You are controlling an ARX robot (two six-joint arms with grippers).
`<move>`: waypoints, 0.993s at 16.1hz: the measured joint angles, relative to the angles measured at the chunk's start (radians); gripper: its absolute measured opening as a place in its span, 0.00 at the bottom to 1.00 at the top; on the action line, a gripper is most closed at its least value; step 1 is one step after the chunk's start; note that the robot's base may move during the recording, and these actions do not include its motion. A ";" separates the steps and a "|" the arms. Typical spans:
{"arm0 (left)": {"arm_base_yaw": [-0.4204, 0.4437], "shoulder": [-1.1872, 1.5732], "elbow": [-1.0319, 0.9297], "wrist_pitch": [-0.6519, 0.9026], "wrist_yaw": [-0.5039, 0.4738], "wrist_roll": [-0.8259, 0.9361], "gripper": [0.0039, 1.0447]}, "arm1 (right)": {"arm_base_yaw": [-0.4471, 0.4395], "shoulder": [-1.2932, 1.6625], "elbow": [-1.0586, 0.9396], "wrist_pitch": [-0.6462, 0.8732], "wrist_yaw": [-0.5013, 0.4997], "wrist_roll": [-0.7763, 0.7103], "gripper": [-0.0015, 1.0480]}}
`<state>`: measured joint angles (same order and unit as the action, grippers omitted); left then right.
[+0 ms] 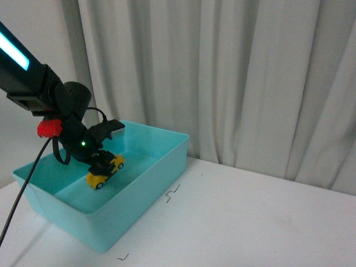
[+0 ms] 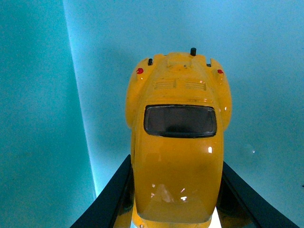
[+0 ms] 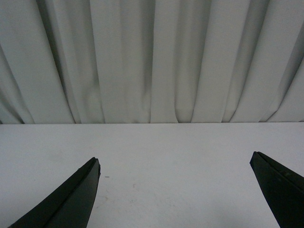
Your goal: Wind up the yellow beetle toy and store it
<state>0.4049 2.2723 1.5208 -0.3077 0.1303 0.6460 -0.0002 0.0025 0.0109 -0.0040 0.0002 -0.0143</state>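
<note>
- The left gripper (image 1: 101,160), on its black arm, reaches into the open-topped teal plastic bin (image 1: 146,188). The bin sits on the white desk (image 1: 250,222) at about ten o'clock from the robot.
- Its black fingers (image 2: 110,202) are closed to a narrow gap on the flanks of the small, glossy yellow beetle toy (image 2: 178,142), one on each side. The grip sits toward the end nearer the wrist, and the end with the red lamps juts free.
- In the front view the toy hangs tilted inside the bin, its low end toward the bin's seven o'clock corner. It is close to the floor, but whether a wheel touches cannot be told.
- The step in hand looks like the storing: setting the toy down in the bin.
- To do it well, the arm should level the toy and lower it until the wheels bear on the floor before the fingers part. Released while tilted, it could tip or roll.
- If its spring is wound, it may run on release, so a slow opening and a straight lift would avoid dragging the slick shell.
- The right gripper (image 3: 175,156) has its fingers spread wide with nothing between them. It is above bare desk, facing the pale pleated curtain (image 3: 142,61), and has no part in this set-down.
</note>
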 joint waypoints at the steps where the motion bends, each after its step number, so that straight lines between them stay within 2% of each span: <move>1: -0.002 0.000 0.000 -0.016 0.011 -0.021 0.61 | 0.000 0.000 0.000 0.000 0.000 0.000 0.94; 4: 0.000 -0.030 -0.037 0.004 0.079 -0.045 0.92 | 0.000 0.000 0.000 0.000 0.000 0.000 0.94; 5: 0.006 -0.064 -0.064 0.029 0.114 -0.045 0.95 | 0.000 0.000 0.000 0.000 0.000 0.000 0.94; 8: 0.119 -0.425 -0.308 0.195 0.332 -0.045 0.94 | 0.000 0.000 0.000 0.000 0.000 0.000 0.94; 9: 0.151 -0.505 -0.438 0.454 0.394 -0.104 0.89 | 0.000 0.000 0.000 0.000 0.000 0.000 0.94; 10: 0.168 -0.603 -0.600 0.718 0.408 -0.244 0.78 | 0.000 0.000 0.000 0.001 0.000 0.000 0.94; 12: 0.172 -0.874 -0.914 1.008 0.433 -0.466 0.59 | 0.000 0.001 0.000 0.000 -0.002 0.000 0.94; 13: 0.174 -1.083 -1.057 0.988 0.447 -0.553 0.47 | 0.000 0.001 0.000 0.000 0.000 0.000 0.94; 14: 0.158 -1.194 -1.135 0.964 0.436 -0.579 0.40 | 0.000 0.001 0.000 0.000 0.000 0.000 0.94; 16: 0.085 -1.368 -1.265 0.930 0.368 -0.615 0.23 | 0.000 0.001 0.000 0.000 0.000 0.000 0.94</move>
<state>0.4900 0.9043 0.2558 0.6220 0.4984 0.0311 -0.0002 0.0032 0.0109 -0.0044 0.0002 -0.0143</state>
